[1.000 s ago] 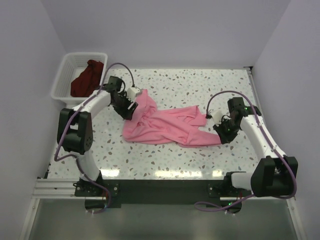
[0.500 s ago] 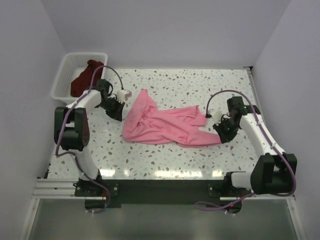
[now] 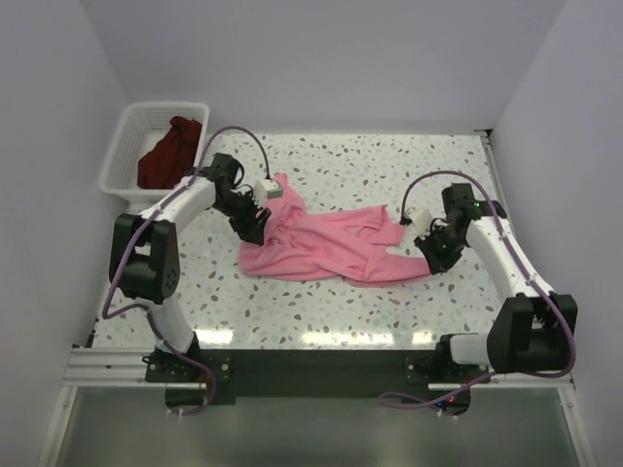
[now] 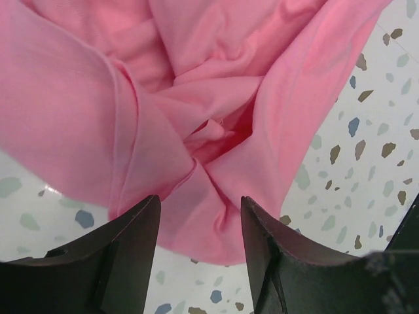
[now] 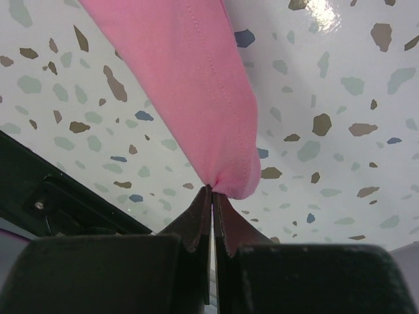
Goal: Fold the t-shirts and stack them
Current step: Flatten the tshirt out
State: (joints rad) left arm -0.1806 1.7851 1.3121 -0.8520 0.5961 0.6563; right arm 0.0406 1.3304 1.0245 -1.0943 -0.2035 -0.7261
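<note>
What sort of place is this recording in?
Probably a lab robot cell: plain lilac walls box in a speckled table holding a pink t-shirt, a metal rail at its near edge, a white basket beside.

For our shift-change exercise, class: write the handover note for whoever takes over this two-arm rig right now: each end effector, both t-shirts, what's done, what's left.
Left end effector: open, jaws astride a bunched fold of the light pink cloth t-shirt, not closed on it.
Right end effector: shut on that shirt's right-hand edge.
Pink shirt lies crumpled on the speckled white table; the dark maroon cloth t-shirt sits heaped in the white plastic lattice basket.
Done: nothing folded or stacked.
Left: flatten and fold pink, fetch and fold maroon, stack.
</note>
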